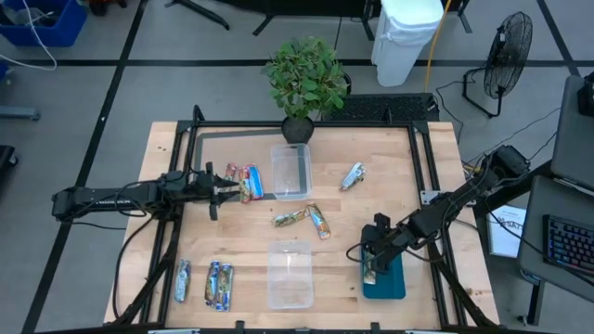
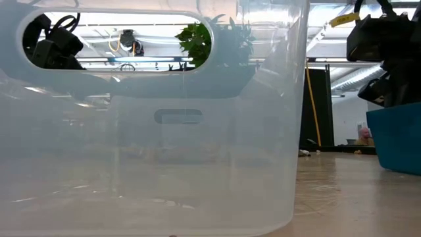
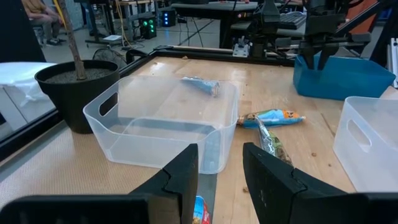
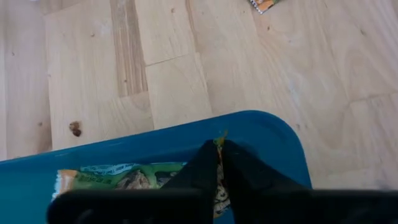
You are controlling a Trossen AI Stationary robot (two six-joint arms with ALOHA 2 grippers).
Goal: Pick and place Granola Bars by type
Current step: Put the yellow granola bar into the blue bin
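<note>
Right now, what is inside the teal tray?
One green-gold granola bar lies in the teal tray, and a second bar is between the right claw tips. The claw covers part of the tray, so anything beneath stays unseen.

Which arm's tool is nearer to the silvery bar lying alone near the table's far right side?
Right. The right tool is over the teal tray, nearer the silvery bar. The left tool sits beyond the clear tub, by the red-blue bars.
</note>
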